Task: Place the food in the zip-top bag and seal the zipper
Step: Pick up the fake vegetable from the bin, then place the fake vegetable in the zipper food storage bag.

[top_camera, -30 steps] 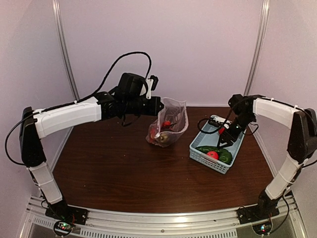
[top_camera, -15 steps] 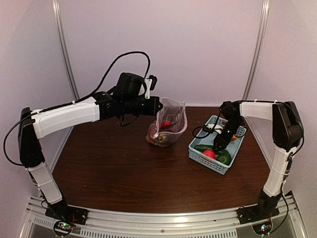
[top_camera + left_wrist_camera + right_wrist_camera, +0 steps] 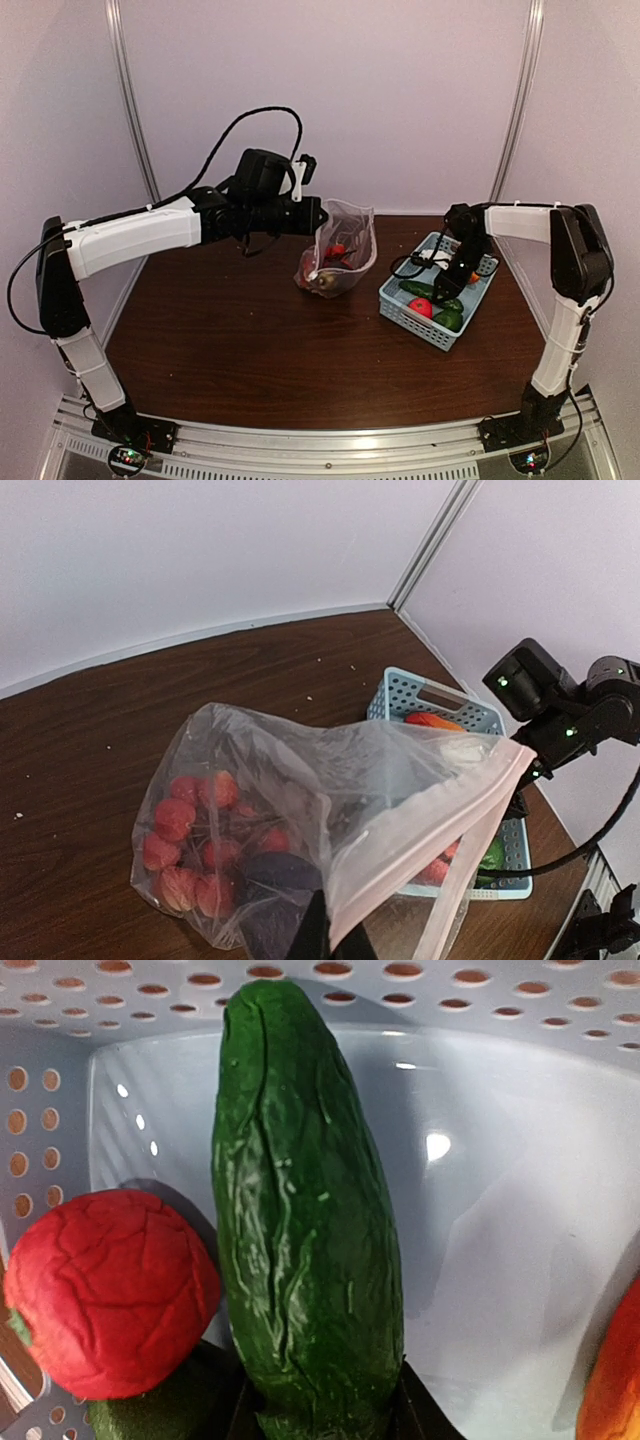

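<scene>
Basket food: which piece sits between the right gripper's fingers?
The green cucumber, flanked by the right gripper; the red tomato and orange-red piece lie beside it.

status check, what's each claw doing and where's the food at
Left claw pinching bag rim, mouth open. Right claw shut on cucumber in basket. Eggplant, red fruits bagged. Tomato close beside cucumber.
</scene>
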You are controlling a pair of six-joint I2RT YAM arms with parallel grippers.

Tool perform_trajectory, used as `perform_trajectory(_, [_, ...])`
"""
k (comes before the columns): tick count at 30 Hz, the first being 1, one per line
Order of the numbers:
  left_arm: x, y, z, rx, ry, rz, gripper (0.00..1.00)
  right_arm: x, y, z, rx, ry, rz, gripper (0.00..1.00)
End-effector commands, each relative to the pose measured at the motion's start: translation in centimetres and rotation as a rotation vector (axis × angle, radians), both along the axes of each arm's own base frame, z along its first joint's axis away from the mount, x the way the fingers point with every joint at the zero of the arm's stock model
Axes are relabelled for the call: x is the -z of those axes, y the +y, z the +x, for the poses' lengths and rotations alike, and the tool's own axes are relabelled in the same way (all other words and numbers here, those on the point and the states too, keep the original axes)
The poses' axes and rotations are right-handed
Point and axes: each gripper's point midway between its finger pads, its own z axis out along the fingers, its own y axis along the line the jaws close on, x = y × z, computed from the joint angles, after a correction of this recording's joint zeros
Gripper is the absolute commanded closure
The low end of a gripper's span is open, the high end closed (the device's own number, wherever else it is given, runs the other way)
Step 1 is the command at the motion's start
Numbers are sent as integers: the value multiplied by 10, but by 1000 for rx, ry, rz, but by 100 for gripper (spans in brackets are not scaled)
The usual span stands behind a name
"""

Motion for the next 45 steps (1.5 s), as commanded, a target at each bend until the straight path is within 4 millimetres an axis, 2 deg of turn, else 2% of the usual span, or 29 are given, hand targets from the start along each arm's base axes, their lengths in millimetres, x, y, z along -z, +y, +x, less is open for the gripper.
perform_trajectory(1, [-16,4,-1,2,-22,-47,100,-63,-15,9,42,-186,-3,74])
perform_trajectory(4, [-12,1,0,0,-14,-62,100,-101,-8,1,45,-279,66,77])
perform_trajectory(6, [-11,-6,-3,30,8,-93,100,-127,3,-7,41,-323,153,79])
perform_trajectory(9, [-11,-13,-3,44,26,-131,100,-172,33,-25,-19,-364,363,83])
perform_trajectory(13, [-14,-20,-1,51,43,-167,100,-231,83,-44,-130,-464,592,83])
perform_trajectory(19, [-31,-27,-1,58,67,-244,100,-288,155,-75,-280,-477,843,84])
perform_trajectory(23, [-42,-32,-4,74,95,-300,100,-319,185,-70,-267,-437,1041,85])
perform_trajectory(25, [-48,-35,-7,82,113,-332,100,-325,197,-61,-257,-453,1073,85])
perform_trajectory(28, [-57,-37,-9,95,148,-384,100,-320,208,-47,-235,-494,1060,81])
perform_trajectory(33, [-75,-32,-15,112,212,-508,100,-303,210,-28,-204,-573,1000,79])
perform_trajectory(35, [-81,-28,-15,116,231,-565,100,-297,209,-25,-200,-588,982,76])
perform_trajectory(40, [-82,-18,-13,106,290,-664,100,-275,206,-22,-200,-607,917,73])
perform_trajectory(43, [-79,-12,-10,83,301,-683,100,-262,205,-25,-215,-610,861,65])
perform_trajectory(45, [-77,-11,-9,75,300,-683,100,-253,205,-27,-226,-614,816,55])
